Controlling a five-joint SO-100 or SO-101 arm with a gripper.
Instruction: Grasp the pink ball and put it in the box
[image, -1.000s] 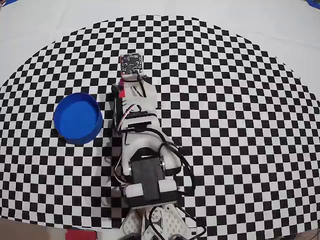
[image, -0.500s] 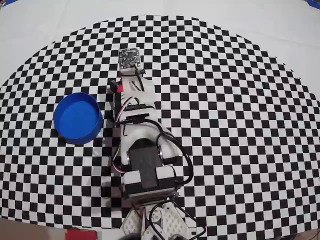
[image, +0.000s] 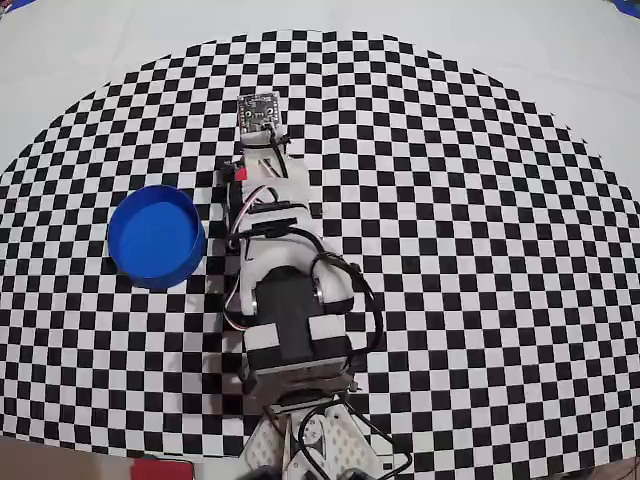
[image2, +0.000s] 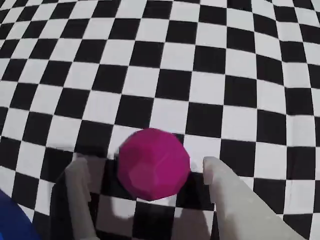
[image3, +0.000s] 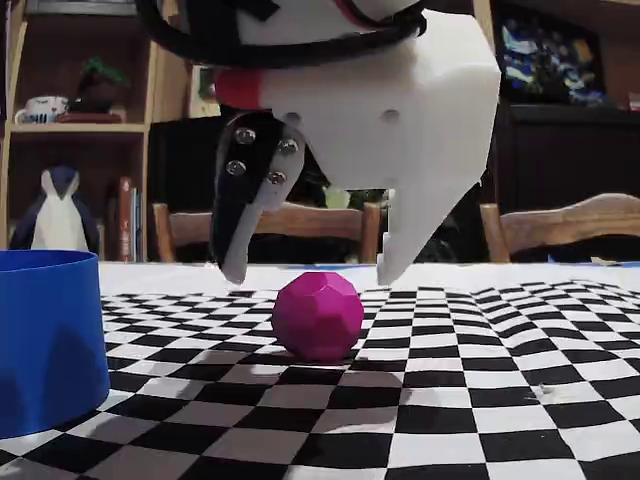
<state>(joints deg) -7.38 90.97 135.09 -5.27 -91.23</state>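
The gripper (image3: 312, 270) hangs with its jaws spread apart, one fingertip at either side of the pink ball (image3: 318, 315) and both clear of its surface in the fixed view; the tips sit just above the ball's top, so nothing is held. The wrist view shows the same gap from above: the pale fingers (image2: 227, 200) enter from the lower edge at about 5 and 7 o'clock of the ball (image2: 153, 164), with the gripper (image2: 145, 167) straddling it.

The overhead view cannot show the ball at all (the arm (image: 285, 290) covers that spot), while it alone gives the layout: the blue round tub (image: 156, 236) lies at about 9 o'clock of the arm, well apart from it, on the checkered mat (image: 480, 250). A small dark circuit board (image: 259, 112) sits at the arm's 12 o'clock end. The fixed view alone shows height, and the tub's upright wall (image3: 50, 340) at 9 o'clock of the ball. In the wrist view only a blue sliver (image2: 12, 222) of the tub shows at the lower left corner.

The ball is magenta-pink, matte, and faceted rather than truly smooth, its flat faces catching light differently. It rests on the mat, spanning nearly two checker squares.
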